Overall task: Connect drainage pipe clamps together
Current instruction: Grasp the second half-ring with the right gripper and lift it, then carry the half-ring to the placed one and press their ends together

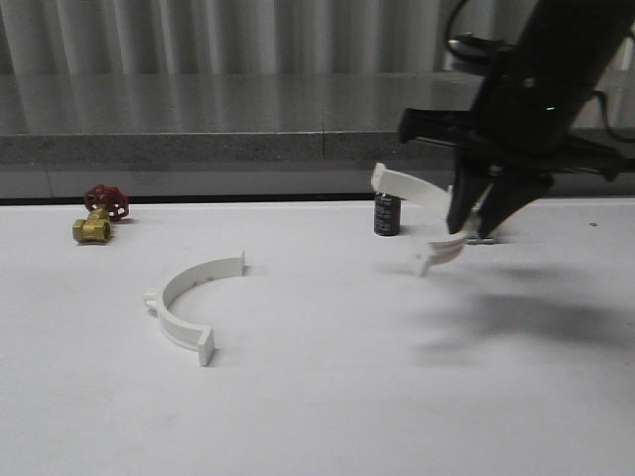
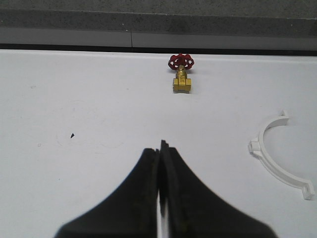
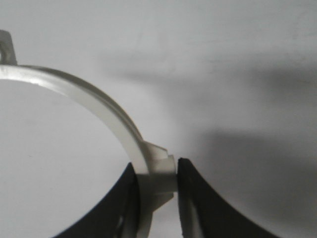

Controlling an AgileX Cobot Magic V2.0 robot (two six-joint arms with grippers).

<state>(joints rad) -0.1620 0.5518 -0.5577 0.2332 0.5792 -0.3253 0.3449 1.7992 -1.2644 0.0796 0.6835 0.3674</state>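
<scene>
One white half-ring drainage pipe clamp (image 1: pixel 189 297) lies flat on the white table at left centre, its open side facing right; it also shows in the left wrist view (image 2: pixel 277 153). The second clamp (image 1: pixel 422 193) hangs above the table at right, tilted, held at its outer tab by my right gripper (image 1: pixel 478 220). In the right wrist view my right gripper (image 3: pixel 156 173) is shut on that clamp (image 3: pixel 89 94). My left gripper (image 2: pixel 161 151) is shut on nothing above bare table, left of the lying clamp.
A brass valve with a red handwheel (image 1: pixel 99 213) sits at the far left of the table (image 1: pixel 317 397) and shows in the left wrist view (image 2: pixel 182 74). A small dark cylinder (image 1: pixel 387 214) stands behind the lifted clamp. A grey ledge (image 1: pixel 198 149) runs behind the table.
</scene>
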